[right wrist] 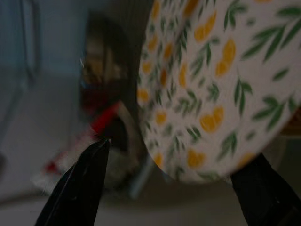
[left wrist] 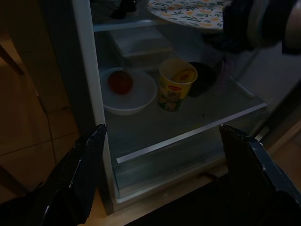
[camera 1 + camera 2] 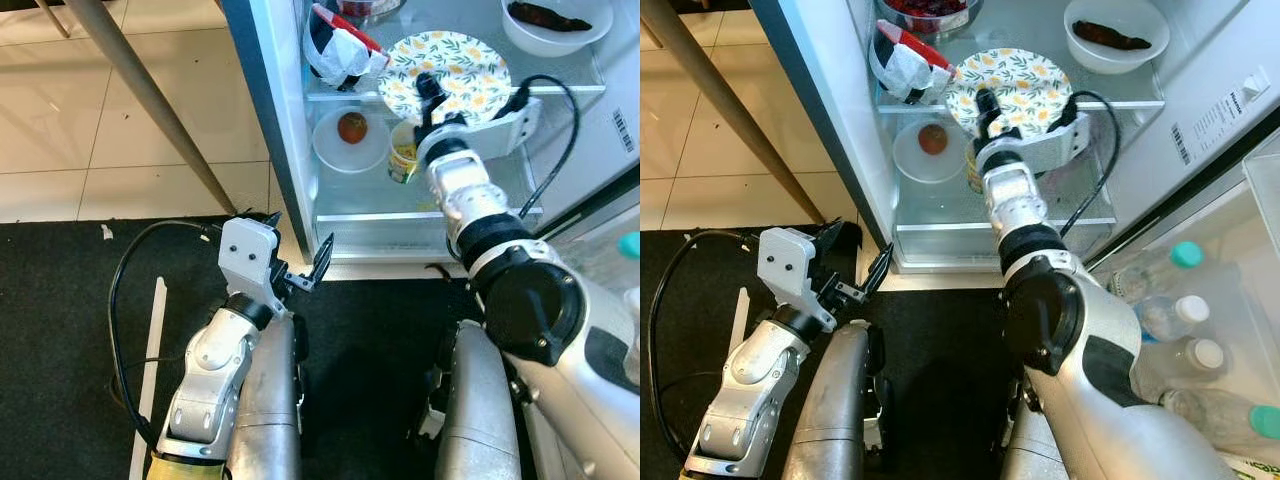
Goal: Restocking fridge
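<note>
The right hand reached the patterned plate on the fridge's glass shelf, fingers spread, gripping nothing; it looked stiff, breakable, best pinched at its rim.

At least three bowls; one plate; one cup

Floral plate betw. hand fingers

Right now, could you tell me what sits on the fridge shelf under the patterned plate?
Below the patterned plate, a white bowl holding one reddish round fruit stands beside a yellow cup. The right gripper and its arm cover the shelf's right part; a dark item behind the cup is unclear.
</note>
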Controlling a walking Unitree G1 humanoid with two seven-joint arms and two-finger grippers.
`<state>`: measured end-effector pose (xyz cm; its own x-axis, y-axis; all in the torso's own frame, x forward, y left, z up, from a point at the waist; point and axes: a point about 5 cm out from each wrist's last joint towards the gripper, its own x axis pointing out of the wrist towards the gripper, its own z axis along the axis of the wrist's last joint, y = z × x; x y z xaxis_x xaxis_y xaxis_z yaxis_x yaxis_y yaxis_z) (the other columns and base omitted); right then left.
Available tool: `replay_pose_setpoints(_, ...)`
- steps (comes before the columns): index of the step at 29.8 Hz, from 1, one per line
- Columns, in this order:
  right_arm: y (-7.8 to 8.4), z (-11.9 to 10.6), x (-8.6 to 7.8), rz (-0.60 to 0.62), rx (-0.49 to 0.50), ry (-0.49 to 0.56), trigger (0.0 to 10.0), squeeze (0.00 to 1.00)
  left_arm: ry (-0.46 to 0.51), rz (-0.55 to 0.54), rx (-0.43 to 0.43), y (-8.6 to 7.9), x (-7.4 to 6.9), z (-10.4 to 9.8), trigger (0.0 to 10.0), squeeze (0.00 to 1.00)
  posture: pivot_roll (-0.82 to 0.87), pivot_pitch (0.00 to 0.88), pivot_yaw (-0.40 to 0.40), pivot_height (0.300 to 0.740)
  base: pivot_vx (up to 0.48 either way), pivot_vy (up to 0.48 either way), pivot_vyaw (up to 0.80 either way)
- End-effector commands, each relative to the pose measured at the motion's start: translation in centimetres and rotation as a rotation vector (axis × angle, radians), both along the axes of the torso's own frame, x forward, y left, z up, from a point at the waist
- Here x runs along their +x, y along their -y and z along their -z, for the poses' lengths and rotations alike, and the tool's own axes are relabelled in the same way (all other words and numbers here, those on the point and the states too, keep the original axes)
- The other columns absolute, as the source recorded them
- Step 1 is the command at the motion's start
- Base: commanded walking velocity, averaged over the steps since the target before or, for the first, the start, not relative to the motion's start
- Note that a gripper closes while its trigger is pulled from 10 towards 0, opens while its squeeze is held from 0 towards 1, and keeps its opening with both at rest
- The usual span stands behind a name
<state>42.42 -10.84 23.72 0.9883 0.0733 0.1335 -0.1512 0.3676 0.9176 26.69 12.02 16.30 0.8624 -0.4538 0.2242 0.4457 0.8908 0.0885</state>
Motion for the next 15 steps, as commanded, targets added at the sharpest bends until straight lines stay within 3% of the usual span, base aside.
replay_pose_setpoints(1,-0.3,1.5,-0.3,-0.036,-0.043,-0.025,10.0,1.00,-0.033,0.005,-0.020,0.4,-0.2,0.6,10.0,0.00,0.26,0.442,0.019,0.565,0.000,0.000,0.00)
replay_pose_setpoints(6,0.6,1.7,-0.3,-0.049,-0.056,0.002,10.0,1.00,-0.036,0.007,-0.034,0.6,0.0,0.7,10.0,0.00,0.24,0.440,0.016,0.565,0.000,0.000,0.00)
replay_pose_setpoints(7,0.9,1.6,-0.3,-0.048,-0.059,0.011,10.0,0.91,-0.036,0.008,-0.036,0.7,0.0,0.7,10.0,0.00,0.24,0.437,0.014,0.565,0.000,0.000,0.00)
replay_pose_setpoints(9,0.9,1.6,-0.3,-0.048,-0.059,0.011,10.0,0.91,-0.036,0.008,-0.036,0.7,0.0,0.7,10.0,0.00,0.24,0.437,0.014,0.565,0.000,0.000,0.00)
replay_pose_setpoints(11,1.2,1.4,-0.3,-0.067,-0.083,0.035,10.0,0.82,-0.036,0.009,-0.041,0.8,0.1,0.7,10.0,0.00,0.22,0.433,0.013,0.565,0.000,0.000,0.00)
replay_pose_setpoints(12,1.2,1.4,-0.3,-0.067,-0.083,0.035,10.0,0.82,-0.036,0.009,-0.041,0.8,0.1,0.7,10.0,0.00,0.22,0.433,0.013,0.565,0.000,0.000,0.00)
replay_pose_setpoints(13,1.3,1.4,-0.3,-0.090,-0.112,0.055,10.0,0.72,-0.036,0.009,-0.043,0.9,0.2,0.7,10.0,0.00,0.22,0.432,0.013,0.565,0.000,0.000,0.00)
replay_pose_setpoints(14,1.3,1.4,-0.3,-0.090,-0.112,0.055,10.0,0.72,-0.036,0.009,-0.043,0.9,0.2,0.7,10.0,0.00,0.22,0.432,0.013,0.565,0.000,0.000,0.00)
replay_pose_setpoints(15,1.4,1.3,-0.4,-0.121,-0.101,0.082,10.0,0.55,-0.037,0.008,-0.045,0.9,0.2,0.7,10.0,0.00,0.21,0.430,0.011,0.565,0.000,0.000,0.00)
